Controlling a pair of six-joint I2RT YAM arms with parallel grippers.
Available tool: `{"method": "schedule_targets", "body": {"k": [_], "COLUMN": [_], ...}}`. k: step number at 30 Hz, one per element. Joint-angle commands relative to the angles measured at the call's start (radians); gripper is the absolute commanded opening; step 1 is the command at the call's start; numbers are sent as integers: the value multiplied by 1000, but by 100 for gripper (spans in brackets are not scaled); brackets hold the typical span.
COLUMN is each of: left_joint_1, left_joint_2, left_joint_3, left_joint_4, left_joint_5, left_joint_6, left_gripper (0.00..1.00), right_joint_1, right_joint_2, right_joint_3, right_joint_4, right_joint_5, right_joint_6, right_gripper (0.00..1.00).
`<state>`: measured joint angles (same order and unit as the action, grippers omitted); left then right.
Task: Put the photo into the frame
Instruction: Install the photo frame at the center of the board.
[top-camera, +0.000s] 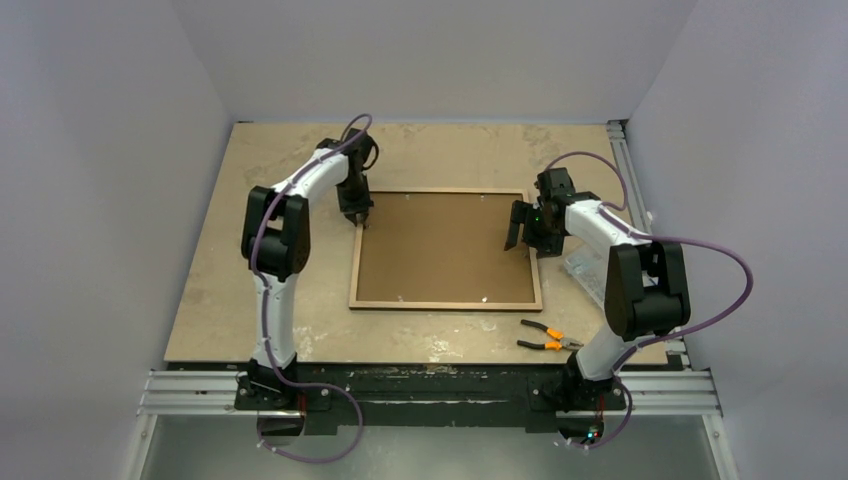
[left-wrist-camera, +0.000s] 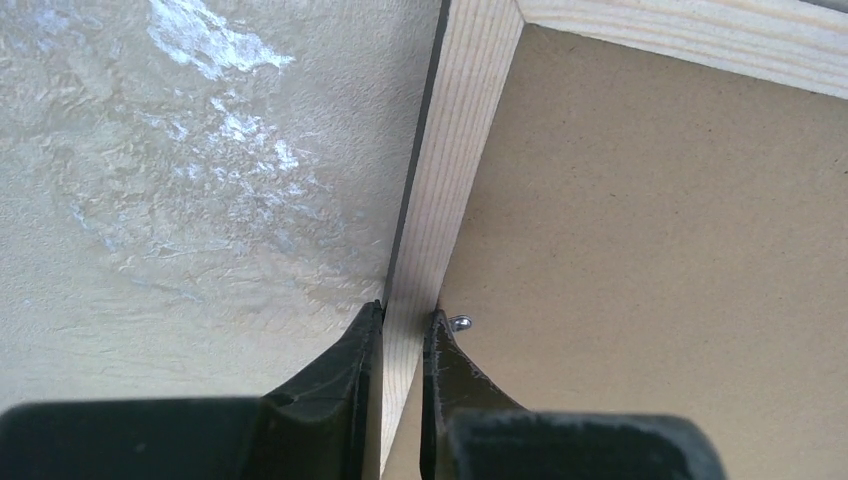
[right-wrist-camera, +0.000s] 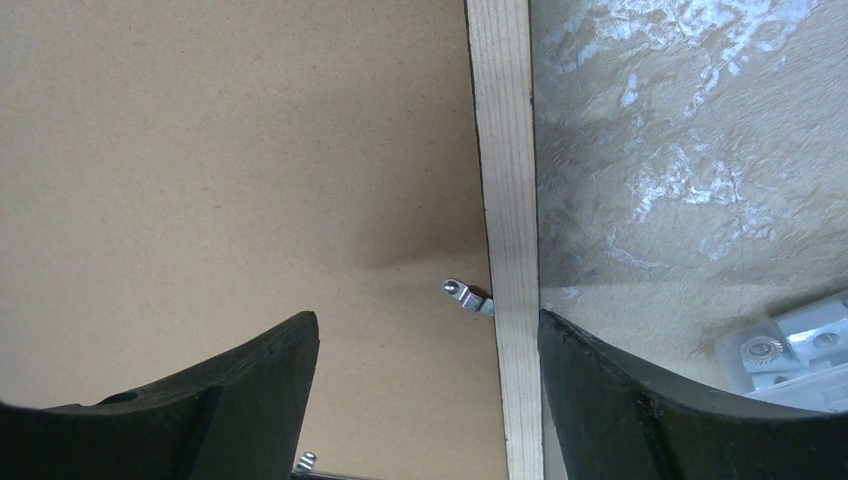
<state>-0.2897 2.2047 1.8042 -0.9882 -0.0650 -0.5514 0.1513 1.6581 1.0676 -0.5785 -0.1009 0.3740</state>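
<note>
Frame (left-wrist-camera: 440, 200) rail tight between left fingers (left-wrist-camera: 340, 380), only in wrist view.

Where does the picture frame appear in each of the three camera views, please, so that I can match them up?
Top external: the frame lies flat mid-table, wood-coloured back up, between both arms.
Left wrist: its rail runs from top centre down, pinched by the left gripper.
Right wrist: its rail runs upright right of centre, inside the open right gripper.
Shared landmark: the brown backing board inside the rails.
</note>
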Motion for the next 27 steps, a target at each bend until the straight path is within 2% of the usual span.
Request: {"method": "schedule_targets", "body": {"k": [1, 5, 6, 13, 15, 23, 27], "left_joint_1": [-5, -5, -5, 38, 62, 95, 92], "left_joint_2": [-5, -44, -65, -274, -338, -633, -779], "left_joint_3": [-55, -82, -96, -239, -295, -516, -671], "left_joint_4": [44, 67, 77, 180, 206, 267, 358], "left_joint_5": [18, 57, 60, 224, 267, 319, 434], "left_joint_6": [-10, -10, -9, -33, -39, -29, -27], "left_gripper": [0, 0, 5, 61, 72, 83, 85], "right_joint_1": [2, 2, 2, 2, 2, 26, 85], "right_joint_2": [2, -2, -3, 2, 9, 6, 17], "right_joint_3": [23, 17, 16, -3, -1, -20, -14], "right_joint_4": [3, 2, 1, -1, -12, 5, 19], "right_joint_5": [-43, -42, -40, -44, -39, -104, -110], "right_joint_6": [-4, -7, -8, -26, -37, -9, 25], "right_gripper": [78, 78, 78, 77, 77, 76, 76]}}
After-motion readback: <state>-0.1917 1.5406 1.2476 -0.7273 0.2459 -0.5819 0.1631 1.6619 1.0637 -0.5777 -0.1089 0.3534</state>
